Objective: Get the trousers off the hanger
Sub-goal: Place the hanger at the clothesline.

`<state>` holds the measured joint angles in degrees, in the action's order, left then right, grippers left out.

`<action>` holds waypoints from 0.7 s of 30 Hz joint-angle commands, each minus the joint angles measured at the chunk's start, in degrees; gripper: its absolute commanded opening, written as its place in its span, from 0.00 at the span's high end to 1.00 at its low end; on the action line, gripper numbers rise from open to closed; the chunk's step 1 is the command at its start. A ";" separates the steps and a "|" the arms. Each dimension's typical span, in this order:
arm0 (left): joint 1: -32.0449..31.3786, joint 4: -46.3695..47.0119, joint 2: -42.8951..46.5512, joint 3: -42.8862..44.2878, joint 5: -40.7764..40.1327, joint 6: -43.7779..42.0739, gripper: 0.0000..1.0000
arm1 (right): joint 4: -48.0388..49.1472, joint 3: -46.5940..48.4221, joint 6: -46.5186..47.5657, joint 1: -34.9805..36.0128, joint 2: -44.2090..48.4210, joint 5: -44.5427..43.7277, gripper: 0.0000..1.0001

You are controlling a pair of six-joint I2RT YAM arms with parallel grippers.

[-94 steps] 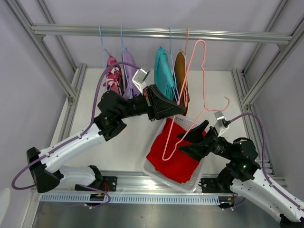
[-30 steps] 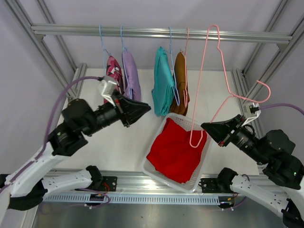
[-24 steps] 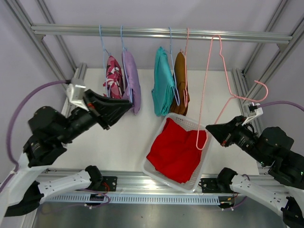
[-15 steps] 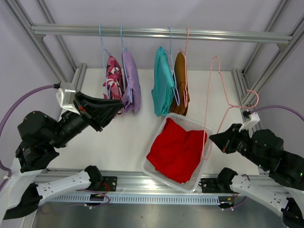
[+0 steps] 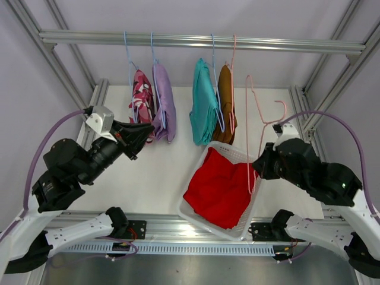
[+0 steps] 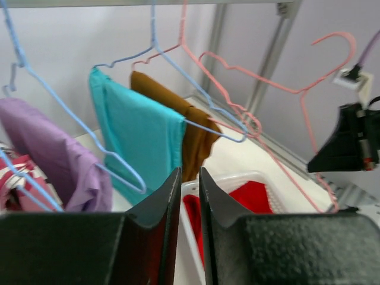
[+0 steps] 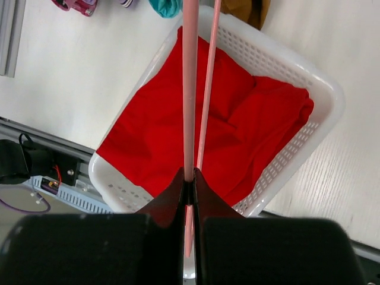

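Over the basket [image 5: 233, 154] at lower centre, the right gripper [image 7: 189, 178] pinches the bare pink hanger [image 7: 190, 89]; the red trousers [image 5: 219, 184] already lie inside. Meanwhile the left gripper [image 6: 189, 175] is nearly closed, empty. I'd park the hanger clear of the teal trousers [image 5: 205, 110] first.

Red trousers [image 5: 222, 187] crumpled in the basket [image 7: 333, 101] — teal [image 5: 204, 110], brown [image 5: 225, 89], lilac [image 5: 163, 98], camouflage pairs [image 5: 141, 95] hang folded; my right claw [image 7: 189, 181] pinches the pink hanger [image 7: 190, 89].

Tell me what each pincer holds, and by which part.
Right pincer clamps the empty pink hanger on a straight stretch of wire. Left pincer holds nothing.
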<state>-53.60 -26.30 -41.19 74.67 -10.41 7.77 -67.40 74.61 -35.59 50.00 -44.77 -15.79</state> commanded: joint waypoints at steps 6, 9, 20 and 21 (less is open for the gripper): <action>2.01 8.28 2.07 -9.17 -10.14 -3.20 0.75 | 1.83 17.38 8.52 -2.35 -12.95 -1.79 1.00; 2.01 11.70 4.01 -13.49 -11.47 -3.99 0.63 | 1.22 23.10 11.86 -8.13 -16.30 2.15 1.00; 2.45 13.91 10.34 -23.17 -17.09 -4.52 0.36 | 0.86 26.99 17.40 -23.98 -26.06 18.52 1.00; 2.45 13.91 10.69 -23.17 -17.01 -4.43 0.35 | 0.78 27.34 17.84 -24.07 -26.50 18.17 1.00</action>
<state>-51.59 -16.12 -32.36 51.29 -25.02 4.29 -67.18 99.31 -20.71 26.83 -70.48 -1.61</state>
